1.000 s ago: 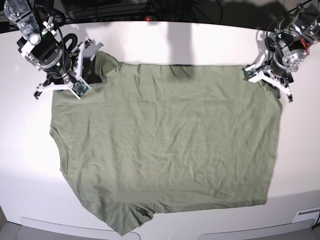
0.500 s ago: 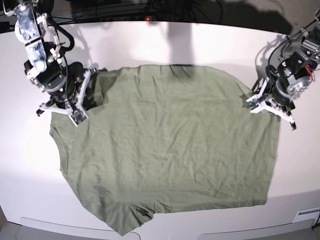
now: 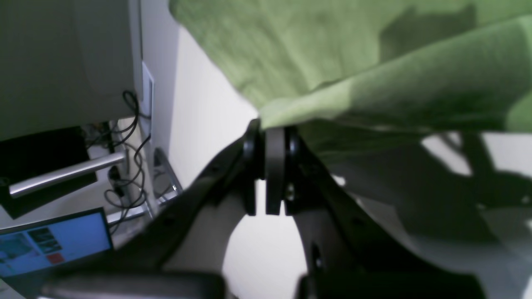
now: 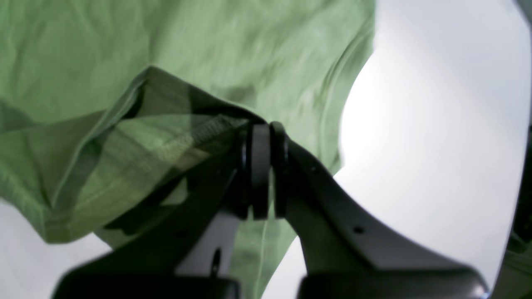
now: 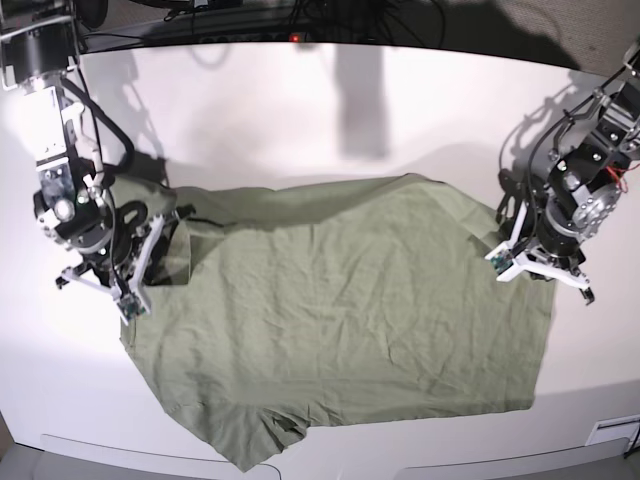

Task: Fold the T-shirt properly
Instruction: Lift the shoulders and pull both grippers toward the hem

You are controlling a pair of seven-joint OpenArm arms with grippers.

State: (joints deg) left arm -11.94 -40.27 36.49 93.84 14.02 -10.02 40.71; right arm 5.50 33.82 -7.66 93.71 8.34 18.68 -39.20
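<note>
The T-shirt (image 5: 340,330) lies spread on the white table (image 5: 300,110), with its long axis running left to right in the base view. Its straight hem edge is at the right. A sleeve (image 5: 255,435) points toward the near edge at lower left. The far edge of the cloth is lifted and drawn toward the near side, forming a folded ridge between the two arms.

The table surface is plain white and carries shadows of both arms. Dark cables (image 5: 300,15) run along the far edge. In the left wrist view, a screen with a blue display (image 3: 54,245) and looped cables (image 3: 133,166) stand beside the table.

The right gripper (image 4: 262,170), at the left of the base view, has its jaws pressed together on a bunched fold of the shirt's edge, with a stitched hem visible at the pinch. The left gripper (image 3: 270,166), at the right of the base view, is likewise clamped narrow on the cloth edge, which is held raised off the table.
</note>
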